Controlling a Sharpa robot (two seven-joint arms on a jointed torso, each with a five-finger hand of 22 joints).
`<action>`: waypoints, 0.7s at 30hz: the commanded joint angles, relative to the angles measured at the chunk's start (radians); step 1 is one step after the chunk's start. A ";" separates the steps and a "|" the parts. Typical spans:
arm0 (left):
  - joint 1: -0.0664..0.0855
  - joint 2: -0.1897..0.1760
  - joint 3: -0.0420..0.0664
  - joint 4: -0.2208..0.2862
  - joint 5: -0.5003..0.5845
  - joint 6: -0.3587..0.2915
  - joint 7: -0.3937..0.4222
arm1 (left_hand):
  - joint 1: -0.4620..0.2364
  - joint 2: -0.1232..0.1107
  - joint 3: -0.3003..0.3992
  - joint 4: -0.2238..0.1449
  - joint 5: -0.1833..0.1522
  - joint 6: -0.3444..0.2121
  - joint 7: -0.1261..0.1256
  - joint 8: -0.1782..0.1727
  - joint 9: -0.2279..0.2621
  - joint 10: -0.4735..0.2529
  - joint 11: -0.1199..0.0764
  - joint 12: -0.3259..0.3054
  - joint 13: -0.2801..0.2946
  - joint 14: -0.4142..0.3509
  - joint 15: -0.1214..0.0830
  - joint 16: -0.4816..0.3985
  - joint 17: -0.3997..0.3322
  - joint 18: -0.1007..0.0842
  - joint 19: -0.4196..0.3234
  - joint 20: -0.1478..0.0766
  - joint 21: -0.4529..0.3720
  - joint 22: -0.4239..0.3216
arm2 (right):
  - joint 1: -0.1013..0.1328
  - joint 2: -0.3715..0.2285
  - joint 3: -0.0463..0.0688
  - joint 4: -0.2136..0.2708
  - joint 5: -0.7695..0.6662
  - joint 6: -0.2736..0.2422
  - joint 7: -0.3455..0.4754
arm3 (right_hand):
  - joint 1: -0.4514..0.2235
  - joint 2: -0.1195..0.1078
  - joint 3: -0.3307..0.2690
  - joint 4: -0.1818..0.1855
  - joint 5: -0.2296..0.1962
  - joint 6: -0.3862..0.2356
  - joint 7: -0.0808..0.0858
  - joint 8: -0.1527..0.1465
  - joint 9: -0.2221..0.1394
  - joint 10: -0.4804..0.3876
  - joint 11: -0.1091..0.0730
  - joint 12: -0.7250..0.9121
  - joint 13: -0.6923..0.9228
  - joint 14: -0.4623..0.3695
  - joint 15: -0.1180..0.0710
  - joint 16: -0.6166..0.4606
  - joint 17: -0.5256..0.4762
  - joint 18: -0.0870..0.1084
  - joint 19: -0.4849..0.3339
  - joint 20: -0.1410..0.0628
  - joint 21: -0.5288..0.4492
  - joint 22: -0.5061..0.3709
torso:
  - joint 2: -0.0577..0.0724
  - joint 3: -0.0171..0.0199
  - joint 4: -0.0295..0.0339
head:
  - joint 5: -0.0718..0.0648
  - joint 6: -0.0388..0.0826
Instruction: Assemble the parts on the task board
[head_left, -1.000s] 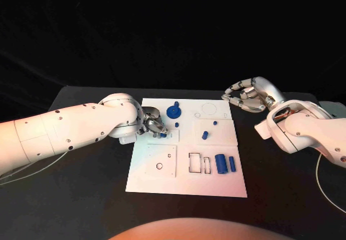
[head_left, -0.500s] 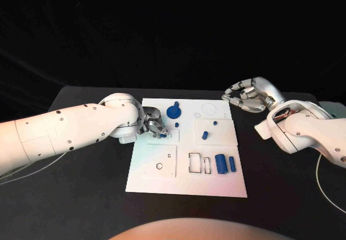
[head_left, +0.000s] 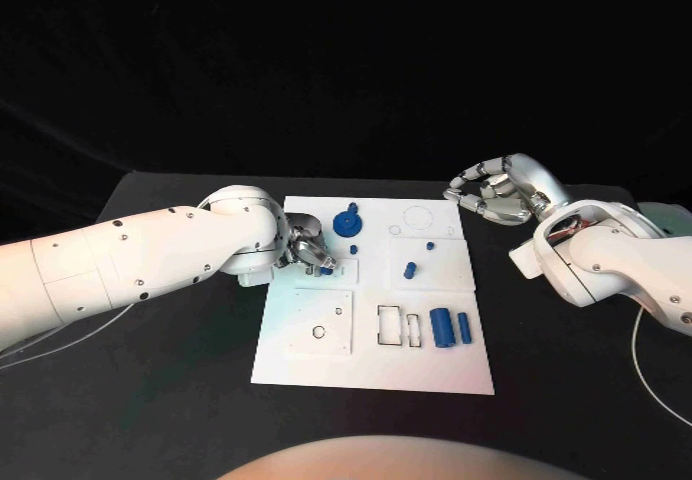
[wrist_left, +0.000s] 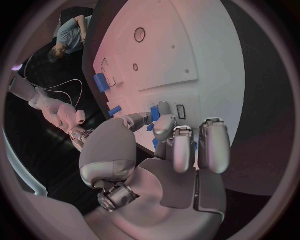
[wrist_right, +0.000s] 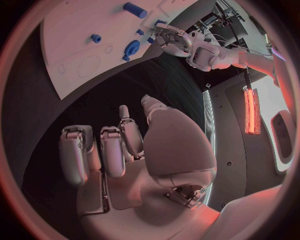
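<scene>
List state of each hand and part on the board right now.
Left hand: on a small blue part at the board's left edge, fingers curled.
Right hand: raised off the board's far right corner, curled, holding nothing.
Gear: on the board.
Two blocks: lying side by side.

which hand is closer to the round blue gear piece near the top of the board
Left. The left hand is over the task board just beside and below the gear piece. The right hand hovers off the board's far right corner, farther away.
</scene>
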 joint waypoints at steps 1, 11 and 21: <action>-0.004 0.003 -0.003 -0.003 0.020 0.035 0.002 | -0.015 0.024 0.079 -0.074 -0.008 0.016 -0.007 -0.005 -0.001 0.005 0.000 -0.005 0.000 0.104 -0.004 0.004 0.263 -0.011 0.009 0.001 0.003 0.001 | -0.001 0.000 0.000 0.001 -0.004 0.005 0.001 | -0.013 0.000 -0.006 0.000 0.006 -0.006 -0.001 0.006 -0.001 0.001 -0.004 0.000 0.056 0.079 -0.005 -0.007 0.162 0.015 0.066 -0.007 -0.007 0.209 | 0.000 0.0002 -0.0003 | 0.000 0.000; -0.004 0.004 -0.003 -0.010 0.028 0.036 0.001 | -0.075 0.013 0.015 -0.018 -0.015 0.021 -0.010 -0.009 -0.002 0.006 -0.002 -0.003 0.003 0.104 -0.005 0.004 0.263 -0.012 0.010 0.000 0.004 0.005 | -0.001 -0.002 0.000 0.002 -0.004 0.003 0.003 | -0.016 -0.001 -0.007 0.001 0.006 -0.007 0.000 0.006 -0.001 -0.001 -0.003 -0.002 0.054 0.079 -0.005 -0.008 0.159 0.016 0.065 -0.007 -0.010 0.208 | 0.000 0.0001 -0.0005 | 0.000 0.000; -0.003 0.003 -0.003 -0.011 0.030 0.036 0.001 | -0.079 0.013 0.010 -0.014 -0.014 0.021 -0.010 -0.009 -0.002 0.006 -0.002 -0.002 0.004 0.104 -0.005 0.004 0.263 -0.012 0.010 0.000 0.004 0.005 | -0.001 -0.003 0.000 0.004 -0.004 0.002 0.003 | -0.018 -0.001 -0.008 0.001 0.006 -0.009 0.000 0.006 -0.002 -0.001 -0.003 -0.003 0.054 0.079 -0.005 -0.008 0.160 0.016 0.064 -0.007 -0.011 0.207 | 0.000 0.0004 -0.0007 | 0.000 -0.001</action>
